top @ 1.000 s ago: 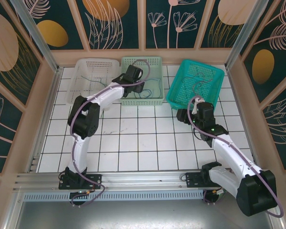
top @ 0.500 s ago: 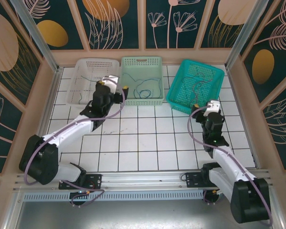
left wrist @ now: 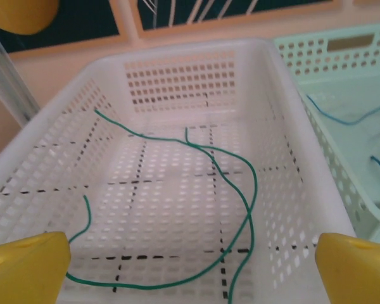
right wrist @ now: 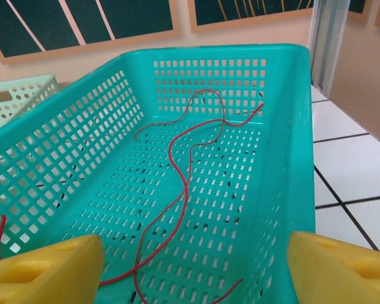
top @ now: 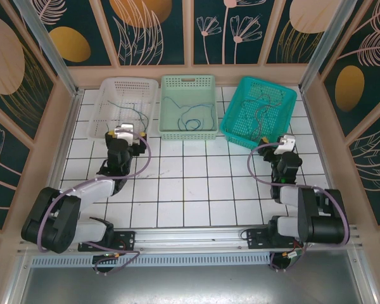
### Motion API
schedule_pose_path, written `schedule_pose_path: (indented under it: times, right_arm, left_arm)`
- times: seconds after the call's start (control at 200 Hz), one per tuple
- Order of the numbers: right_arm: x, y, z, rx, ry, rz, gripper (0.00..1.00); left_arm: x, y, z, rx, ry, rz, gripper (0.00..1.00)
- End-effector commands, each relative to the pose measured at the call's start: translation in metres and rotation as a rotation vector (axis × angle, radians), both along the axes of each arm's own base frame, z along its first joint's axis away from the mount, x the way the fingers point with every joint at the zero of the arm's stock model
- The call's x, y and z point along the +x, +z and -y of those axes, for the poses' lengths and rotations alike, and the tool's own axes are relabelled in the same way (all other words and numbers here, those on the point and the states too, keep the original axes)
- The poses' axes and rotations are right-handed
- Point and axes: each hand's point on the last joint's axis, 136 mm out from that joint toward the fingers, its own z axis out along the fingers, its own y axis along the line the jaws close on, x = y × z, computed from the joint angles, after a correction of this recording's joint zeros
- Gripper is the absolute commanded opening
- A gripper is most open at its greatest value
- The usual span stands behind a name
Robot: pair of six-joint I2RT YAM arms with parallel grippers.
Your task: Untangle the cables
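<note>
A thin green cable point(left wrist: 256, 189) lies looped on the floor of the white basket point(top: 107, 95). A blue cable point(top: 189, 117) rests in the mint basket point(top: 187, 80), and its end also shows in the left wrist view point(left wrist: 339, 120). A red cable point(right wrist: 185, 190) winds along the teal basket point(right wrist: 285, 126). My left gripper point(top: 128, 133) hovers at the white basket's near edge, open, with nothing between its yellow fingers point(left wrist: 25, 266). At the teal basket's near right corner my right gripper point(top: 285, 140) is likewise open and holds nothing.
The three baskets stand in a row at the back of the white tiled table point(top: 190, 183). Patterned walls and a metal post point(right wrist: 326, 38) close in the sides. Both arms are folded low near the front rail point(top: 190, 237).
My left gripper came out of the mint basket and drew back to the white basket's near edge. The right arm shifted a little to the right, still at the teal basket.
</note>
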Motion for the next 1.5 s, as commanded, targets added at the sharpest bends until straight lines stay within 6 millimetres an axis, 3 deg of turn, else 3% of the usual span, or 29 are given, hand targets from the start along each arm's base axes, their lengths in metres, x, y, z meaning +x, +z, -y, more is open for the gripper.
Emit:
schedule_pose_path:
  times: [0.0,0.185,0.36,0.475,0.51,0.541,0.711,0.816,0.911,1.496]
  right_arm:
    - [0.003,0.012,-0.009,-0.009,0.05,0.084,0.76]
    - [0.02,-0.014,-0.013,-0.008,0.083,0.004,0.75]
    - [0.021,-0.012,-0.015,-0.005,0.101,0.012,0.77]
    - [0.023,-0.012,-0.008,0.01,0.073,0.006,0.81]
    - [0.023,-0.013,-0.007,0.009,0.065,0.005,0.92]
    - [0.023,-0.012,-0.006,0.009,0.055,0.004,0.99]
    - [0.024,-0.013,-0.005,0.008,0.042,0.0,0.99]
    - [0.024,-0.014,-0.005,0.007,0.039,-0.001,0.99]
    - [0.024,-0.013,-0.005,0.006,0.036,-0.001,0.99]
    - [0.023,-0.012,0.001,0.0,-0.017,0.006,0.99]
  left_arm:
    - [-0.003,0.028,-0.005,-0.047,-0.005,0.128,0.99]
    - [-0.004,0.025,-0.026,-0.057,0.006,0.169,0.99]
    - [-0.001,0.024,-0.043,-0.039,0.018,0.169,0.99]
    - [0.001,0.005,-0.059,-0.064,0.051,0.143,0.99]
    - [0.0,0.002,-0.063,-0.081,0.044,0.147,0.99]
    - [-0.001,0.0,-0.064,-0.094,0.038,0.152,0.99]
    - [-0.007,-0.006,-0.068,-0.124,0.02,0.174,0.99]
    - [-0.003,-0.023,-0.071,-0.126,0.031,0.153,0.99]
    - [-0.003,-0.022,-0.08,-0.162,0.055,0.159,0.99]
    - [0.001,-0.024,-0.085,-0.165,0.086,0.146,0.99]
